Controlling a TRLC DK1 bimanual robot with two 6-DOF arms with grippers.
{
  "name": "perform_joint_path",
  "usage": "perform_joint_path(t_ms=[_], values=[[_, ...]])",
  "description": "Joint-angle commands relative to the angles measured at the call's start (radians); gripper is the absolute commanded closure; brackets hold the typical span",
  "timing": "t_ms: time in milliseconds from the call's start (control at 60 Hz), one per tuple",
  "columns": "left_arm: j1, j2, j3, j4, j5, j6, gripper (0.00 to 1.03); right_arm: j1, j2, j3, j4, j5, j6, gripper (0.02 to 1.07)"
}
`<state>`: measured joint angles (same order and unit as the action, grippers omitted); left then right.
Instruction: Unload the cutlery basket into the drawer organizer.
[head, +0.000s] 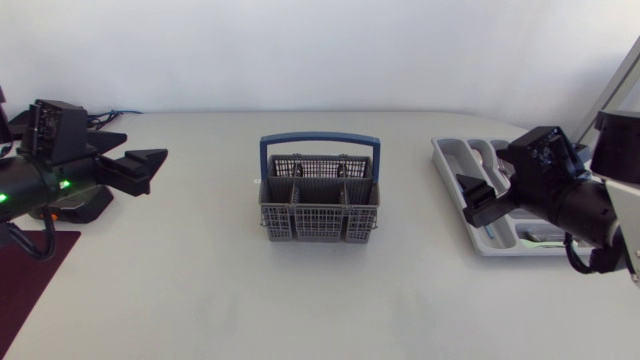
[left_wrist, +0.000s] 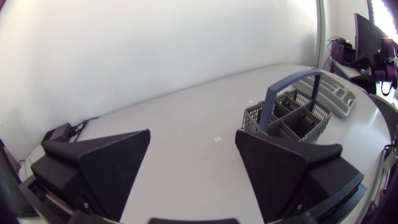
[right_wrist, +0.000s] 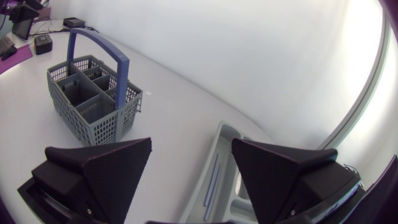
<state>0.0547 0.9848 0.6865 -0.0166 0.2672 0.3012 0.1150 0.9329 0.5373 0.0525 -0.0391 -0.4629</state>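
Observation:
The grey cutlery basket with a blue handle stands mid-table; I see no cutlery in its compartments. The grey drawer organizer lies at the right, with some cutlery in its nearer slots. My left gripper hovers open and empty at the far left, well clear of the basket ahead of it. The left wrist view shows that gripper open, with the organizer beyond the basket. My right gripper is open and empty over the organizer's near-left edge. The basket stands ahead of the right gripper.
A dark red mat covers the table's front-left corner. A small black box with cables sits at the back left. Bare tabletop surrounds the basket.

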Motion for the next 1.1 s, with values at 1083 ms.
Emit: perform_joint_path(t_ms=[1083], values=[[-0.013, -0.720, -0.478, 0.105, -0.152, -0.237, 0.05, -0.117, -0.667, -0.361, -0.056, 0.077, 0.268, 0.06]])
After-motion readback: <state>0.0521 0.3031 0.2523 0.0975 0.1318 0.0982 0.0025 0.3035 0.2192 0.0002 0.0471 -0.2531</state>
